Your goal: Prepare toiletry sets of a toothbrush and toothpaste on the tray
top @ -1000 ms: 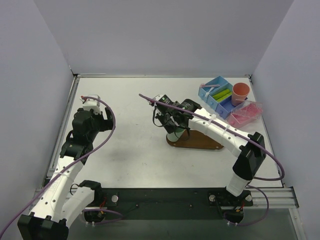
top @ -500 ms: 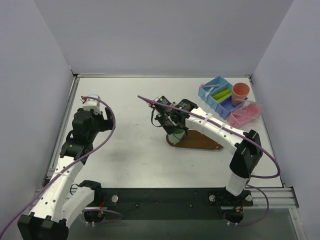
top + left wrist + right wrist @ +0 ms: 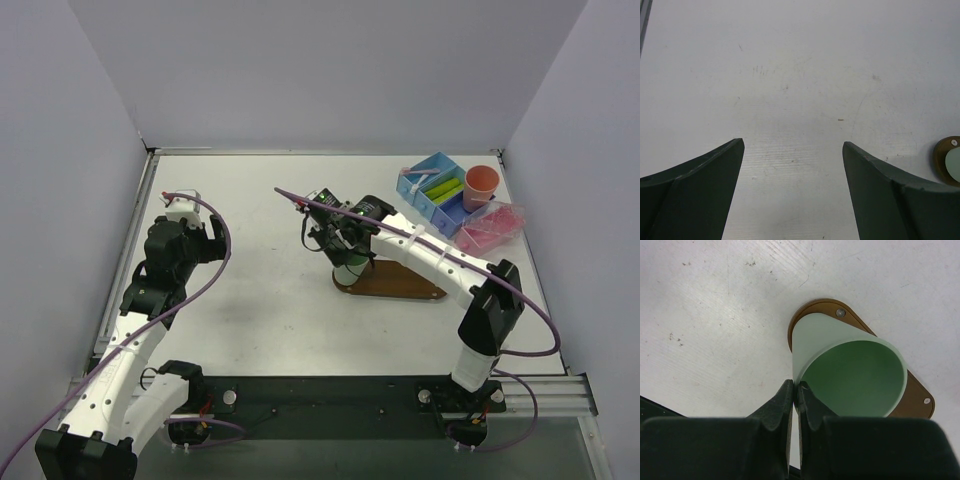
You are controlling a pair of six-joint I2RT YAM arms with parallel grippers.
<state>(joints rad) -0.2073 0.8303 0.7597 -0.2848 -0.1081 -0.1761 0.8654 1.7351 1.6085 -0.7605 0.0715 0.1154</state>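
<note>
My right gripper [image 3: 345,262] [image 3: 796,386] is shut on the rim of a mint-green cup [image 3: 850,370], one finger inside and one outside. The empty cup [image 3: 349,268] stands at the left end of the dark brown oval tray [image 3: 400,283] [image 3: 916,401]. Lime-green toothpaste tubes [image 3: 442,190] lie in the blue compartment bin [image 3: 437,192] at the back right, with a pale toothbrush [image 3: 420,176] across its far corner. My left gripper [image 3: 205,238] [image 3: 792,145] is open and empty over bare table at the left. The tray's end with the cup shows at the right edge of the left wrist view [image 3: 951,161].
An orange-pink cup [image 3: 480,185] stands in the right end of the blue bin. A pink shallow box [image 3: 490,226] lies in front of it. Grey walls close off the back and both sides of the white table.
My right gripper with the mint-green cup has stayed at the tray's left end. The left arm has not moved.
</note>
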